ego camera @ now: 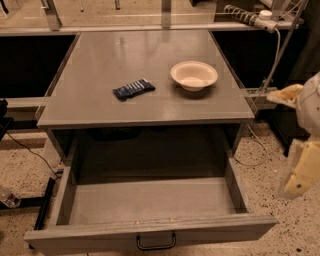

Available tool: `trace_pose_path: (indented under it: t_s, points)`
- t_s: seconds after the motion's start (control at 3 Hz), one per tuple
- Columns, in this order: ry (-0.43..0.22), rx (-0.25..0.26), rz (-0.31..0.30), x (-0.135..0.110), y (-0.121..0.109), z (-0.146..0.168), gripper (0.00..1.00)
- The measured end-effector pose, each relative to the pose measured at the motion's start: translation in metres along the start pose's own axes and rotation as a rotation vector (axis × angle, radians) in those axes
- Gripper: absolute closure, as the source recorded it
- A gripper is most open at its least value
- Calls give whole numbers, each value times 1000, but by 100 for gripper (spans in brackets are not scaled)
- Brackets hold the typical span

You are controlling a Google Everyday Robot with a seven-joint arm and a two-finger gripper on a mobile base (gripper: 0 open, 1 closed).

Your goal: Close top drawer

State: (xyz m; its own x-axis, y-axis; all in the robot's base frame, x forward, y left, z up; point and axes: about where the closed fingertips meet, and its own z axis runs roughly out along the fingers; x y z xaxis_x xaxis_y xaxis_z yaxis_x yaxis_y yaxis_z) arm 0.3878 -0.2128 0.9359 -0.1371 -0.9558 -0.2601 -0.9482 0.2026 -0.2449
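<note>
The top drawer (150,202) is pulled far out from under the grey table top (100,105). It is a wide, shallow grey box with nothing inside. Its flat front (90,241) lies at the bottom edge of the view, with a small black bar handle (156,243) at its centre. My gripper (299,172) shows as cream-coloured parts at the right edge. It hangs to the right of the drawer's right side, apart from it, about level with the drawer's side wall. It holds nothing that I can see.
A cream bowl (194,75) and a dark blue snack packet (133,89) lie on the table top. Cables and a power strip (247,15) are at the back right. A black stand leg (44,205) lies on the speckled floor at the left.
</note>
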Motion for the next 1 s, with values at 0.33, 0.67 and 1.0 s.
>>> trace_pose_path:
  t_s: [0.33,0.67,1.0]
  points:
    - [-38,-47,17,18,31,30,19]
    - [-53,-106,40,27,65,69,42]
    - [-47,-129,46,31,74,78,65]
